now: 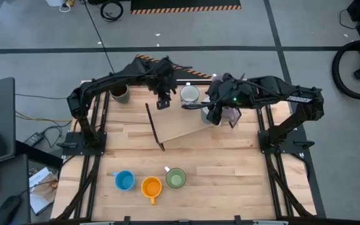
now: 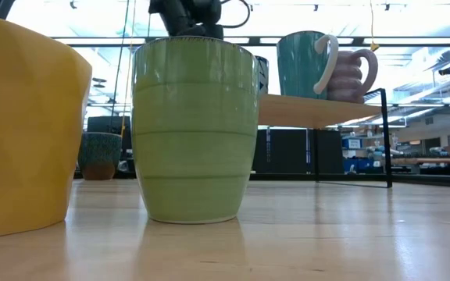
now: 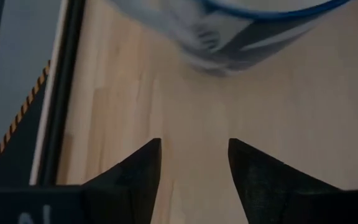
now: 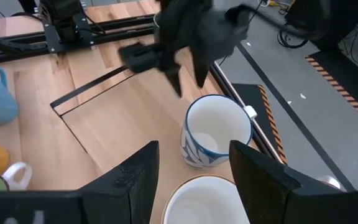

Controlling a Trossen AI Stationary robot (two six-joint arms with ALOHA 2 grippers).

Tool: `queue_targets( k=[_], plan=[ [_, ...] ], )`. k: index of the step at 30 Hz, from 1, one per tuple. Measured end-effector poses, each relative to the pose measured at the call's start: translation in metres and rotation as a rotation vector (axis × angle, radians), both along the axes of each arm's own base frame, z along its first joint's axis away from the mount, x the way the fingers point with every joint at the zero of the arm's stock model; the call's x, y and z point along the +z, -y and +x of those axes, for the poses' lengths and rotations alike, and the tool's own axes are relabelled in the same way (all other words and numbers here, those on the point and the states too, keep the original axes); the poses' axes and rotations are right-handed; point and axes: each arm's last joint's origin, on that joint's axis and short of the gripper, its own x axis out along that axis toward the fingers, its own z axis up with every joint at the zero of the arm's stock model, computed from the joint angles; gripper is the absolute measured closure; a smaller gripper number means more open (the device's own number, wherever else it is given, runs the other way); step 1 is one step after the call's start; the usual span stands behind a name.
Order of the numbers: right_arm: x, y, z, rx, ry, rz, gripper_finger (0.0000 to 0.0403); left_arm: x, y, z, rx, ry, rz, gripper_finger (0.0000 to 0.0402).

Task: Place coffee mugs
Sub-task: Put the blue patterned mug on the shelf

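A wooden worktop is seen from above, with a raised wooden shelf on a thin black frame standing toward its far side. The shelf appears to be where the mugs are meant to go.

Three mugs are lined up near the front edge: a blue mug, an orange mug and a green mug, close together, judged to be waiting their turn. A dark grey-teal mug is left apart at the far left corner.

A white mug with a blue pattern stands upright on the shelf. Just beside and above it the left claw is held with its fingers spread and nothing between them, which suggests a release of this mug.

The right claw is positioned over the shelf's right part, fingers spread, empty, above a teal mug with a white inside and a brownish rim. In the level view, the teal mug and a lilac ribbed mug are seen on the shelf.

No brand, label or readable writing can be made out on any mug.
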Motion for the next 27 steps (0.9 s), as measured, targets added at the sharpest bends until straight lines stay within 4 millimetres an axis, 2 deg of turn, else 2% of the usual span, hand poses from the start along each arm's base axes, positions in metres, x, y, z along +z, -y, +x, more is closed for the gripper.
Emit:
queue_targets(
  k=[5, 11, 27],
  plan=[
    [0.001, 0.000, 0.001, -0.002, 0.009, 0.001, 0.0202, -0.009, 0.005, 0.007, -0.013, 0.030, -0.002, 0.0195],
    [0.001, 0.000, 0.001, -0.003, 0.016, 0.001, 0.0202, -0.009, 0.005, 0.013, -0.006, 0.113, -0.031, 0.0193],
    [0.001, 0.000, 0.001, -0.010, 0.018, 0.004, 0.0202, -0.021, 0.007, 0.034, -0.010, 0.179, -0.055, 0.0194]
  ],
)
